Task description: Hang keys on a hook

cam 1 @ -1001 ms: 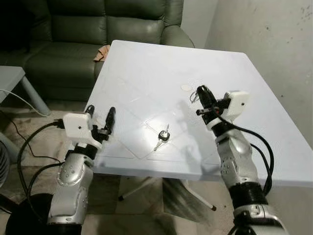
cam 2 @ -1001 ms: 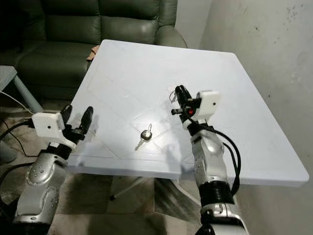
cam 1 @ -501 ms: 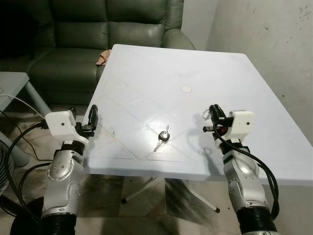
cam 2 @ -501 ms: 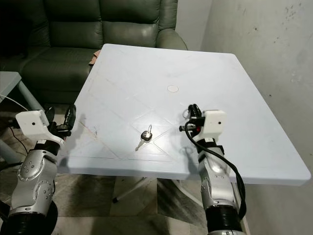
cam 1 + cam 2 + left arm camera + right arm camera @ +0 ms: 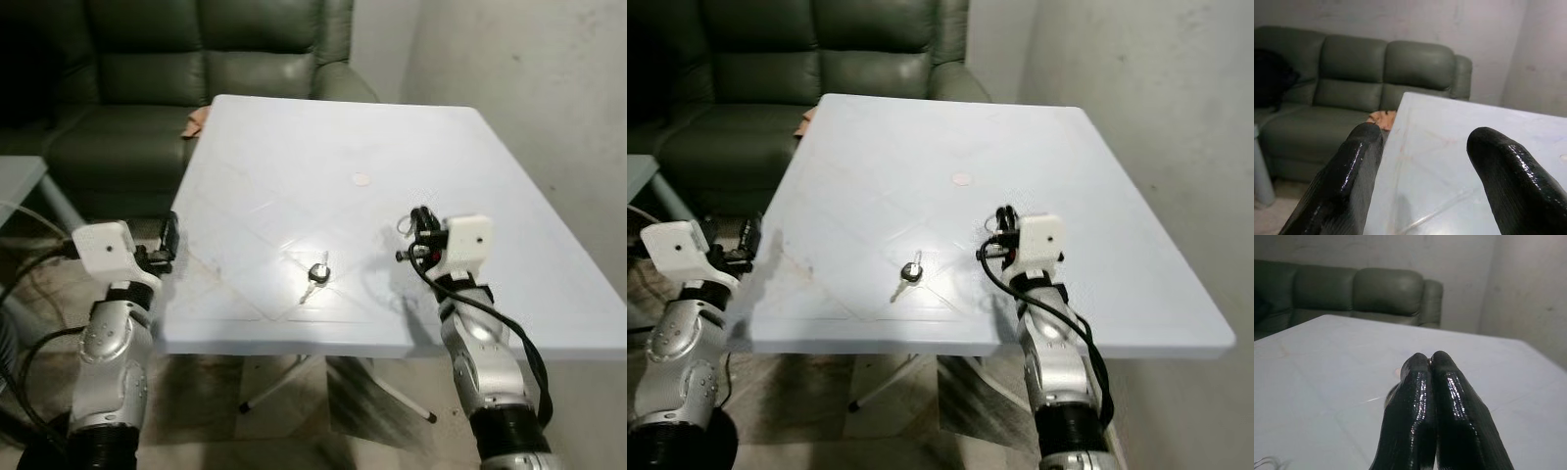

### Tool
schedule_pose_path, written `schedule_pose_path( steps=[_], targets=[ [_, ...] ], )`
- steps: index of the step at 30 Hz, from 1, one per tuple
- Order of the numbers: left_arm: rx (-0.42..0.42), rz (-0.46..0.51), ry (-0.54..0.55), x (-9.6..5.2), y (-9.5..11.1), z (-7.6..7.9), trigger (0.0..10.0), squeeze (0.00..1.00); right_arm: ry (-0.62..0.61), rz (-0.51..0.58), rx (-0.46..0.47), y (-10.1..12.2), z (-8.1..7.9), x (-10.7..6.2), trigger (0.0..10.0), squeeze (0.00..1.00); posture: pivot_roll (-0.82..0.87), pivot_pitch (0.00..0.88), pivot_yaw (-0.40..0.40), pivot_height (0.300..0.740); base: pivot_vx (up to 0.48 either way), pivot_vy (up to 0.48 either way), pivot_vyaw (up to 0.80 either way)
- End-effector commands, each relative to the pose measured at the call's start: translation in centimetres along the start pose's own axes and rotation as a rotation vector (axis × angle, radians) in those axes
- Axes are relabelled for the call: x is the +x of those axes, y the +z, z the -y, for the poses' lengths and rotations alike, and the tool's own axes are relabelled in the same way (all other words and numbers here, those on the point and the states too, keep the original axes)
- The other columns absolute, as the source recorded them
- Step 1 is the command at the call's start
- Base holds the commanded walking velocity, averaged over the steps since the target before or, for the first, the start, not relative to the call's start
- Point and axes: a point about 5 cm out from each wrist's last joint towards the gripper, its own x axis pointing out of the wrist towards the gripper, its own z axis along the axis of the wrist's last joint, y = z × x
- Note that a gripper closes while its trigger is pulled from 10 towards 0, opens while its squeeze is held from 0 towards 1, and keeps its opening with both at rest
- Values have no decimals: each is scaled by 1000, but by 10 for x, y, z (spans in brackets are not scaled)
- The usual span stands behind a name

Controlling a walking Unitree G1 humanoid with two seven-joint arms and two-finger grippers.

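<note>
A key (image 5: pixel 316 273) with a black head and a small ring lies flat on the white table (image 5: pixel 294 137), near the middle of its front half. My right gripper (image 5: pixel 419 223) hovers low over the table to the right of the key, apart from it. Its fingers (image 5: pixel 1422 396) are pressed shut with a thin wire loop held between them. The loop shows beside the tip. My left gripper (image 5: pixel 168 240) is at the table's left edge, open, its fingers (image 5: pixel 1347 181) wide apart and empty. No hook can be made out.
A dark green sofa (image 5: pixel 196 78) stands behind the table, with a tan cloth (image 5: pixel 196 119) on its seat by the table corner. A plastered wall (image 5: pixel 549 98) runs along the right. A grey side table (image 5: pixel 15 181) is at the far left. A small round mark (image 5: pixel 361 180) is on the tabletop.
The camera has shifted. Both arms have drawn back toward me: the right gripper from over the table's middle to nearer the front, the left gripper outward to the left edge. The key stayed put.
</note>
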Motion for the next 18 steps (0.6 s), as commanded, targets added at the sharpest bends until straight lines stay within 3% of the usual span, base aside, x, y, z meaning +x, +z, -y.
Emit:
schedule_pose_path(
  steps=[1, 18],
  targets=[
    [28, -5, 21, 1, -1, -2, 10000, 0, 15, -40, -6, -7, -4, -1, 10000, 0, -75, 0, -19, 740, 0, 0, -788],
    [37, -14, 16, -2, -8, 5, 10000, 0, 31, -55, -34, -12, -9, -2, 10000, 0, -71, 0, -23, 740, 0, 0, -788]
  ],
)
